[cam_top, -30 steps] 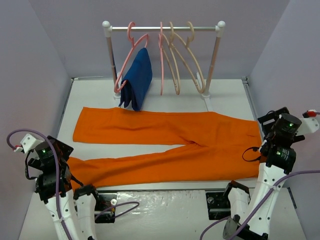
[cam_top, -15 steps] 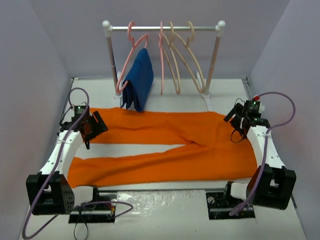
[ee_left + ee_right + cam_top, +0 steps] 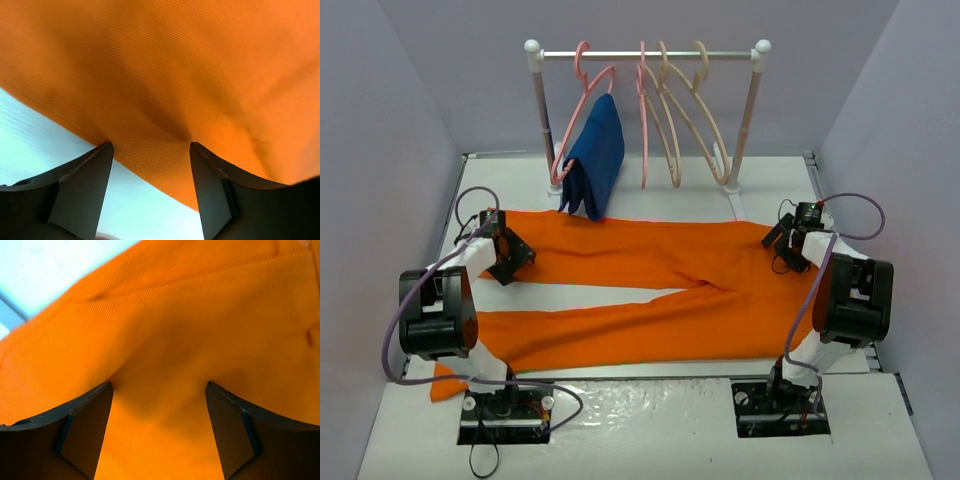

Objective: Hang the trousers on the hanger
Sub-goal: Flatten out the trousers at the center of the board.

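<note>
left gripper (image 3: 506, 256) is down on the trousers (image 3: 660, 290) at the left end of the far leg, near its cuff. its wrist camera shows the jaws well apart, both dark fingertips (image 3: 102, 150) pressing into the orange cloth beside the leg's edge, a shallow pucker of fabric lying between them and white table (image 3: 35, 135) showing just past the hem. nothing is pinched

right gripper (image 3: 786, 244) is down on the far right corner of the trousers, at the waist end. its jaws stand wide too, with its fingertips (image 3: 107, 390) resting on the cloth and a soft fold rising between them; a sliver of table shows at the top left of that view

the trousers lie flat across the middle of the table (image 3: 650, 195), waist to the right and legs running left. the far leg is straight. the near leg angles toward the front left, where its cuff drops over the near edge beside the left arm's base

behind them stands a rail (image 3: 645, 57) on two posts. two cream-beige hangers (image 3: 692, 118) hang toward its right end, clear of the trousers. a pink hanger (image 3: 644, 130) hangs beside them, and another at the left carries a folded dark blue garment (image 3: 595, 160) whose lower end reaches down to the far edge of the orange cloth
</note>
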